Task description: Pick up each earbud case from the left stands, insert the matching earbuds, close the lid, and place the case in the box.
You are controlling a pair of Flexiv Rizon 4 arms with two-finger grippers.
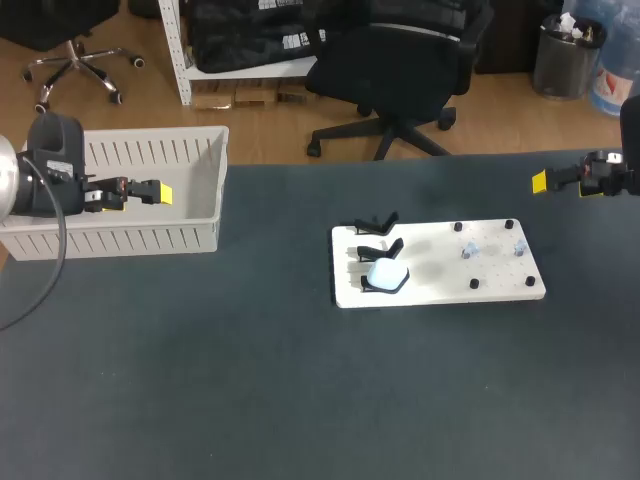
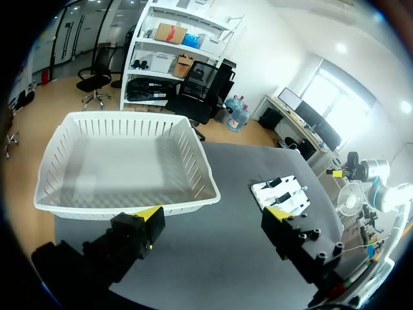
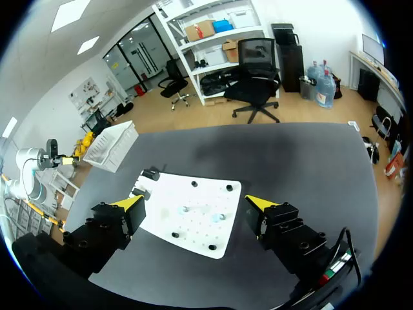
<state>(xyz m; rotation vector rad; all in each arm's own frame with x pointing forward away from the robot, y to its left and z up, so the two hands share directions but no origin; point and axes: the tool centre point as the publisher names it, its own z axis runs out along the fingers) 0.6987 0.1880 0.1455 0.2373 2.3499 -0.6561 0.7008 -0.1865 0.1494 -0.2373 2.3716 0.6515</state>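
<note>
A white board (image 1: 497, 286) lies mid-table with black stands (image 1: 377, 224) along its left side. A pale earbud case (image 1: 386, 276) rests on the nearest stand. Two small earbuds (image 1: 470, 250) (image 1: 520, 246) sit among black pegs on the board's right part. The white slatted box (image 1: 130, 238) stands at the far left. My left gripper (image 1: 160, 192) hangs open short of the box, which lies ahead of it in the left wrist view (image 2: 213, 216). My right gripper (image 1: 545, 181) is open and empty at the far right, well away from the board (image 3: 193, 236) ahead of it (image 3: 193, 205).
The dark tabletop (image 1: 250, 380) stretches wide in front of the board and the box. The box (image 2: 129, 208) is empty inside. Well over a hand's width of table separates the box from the board.
</note>
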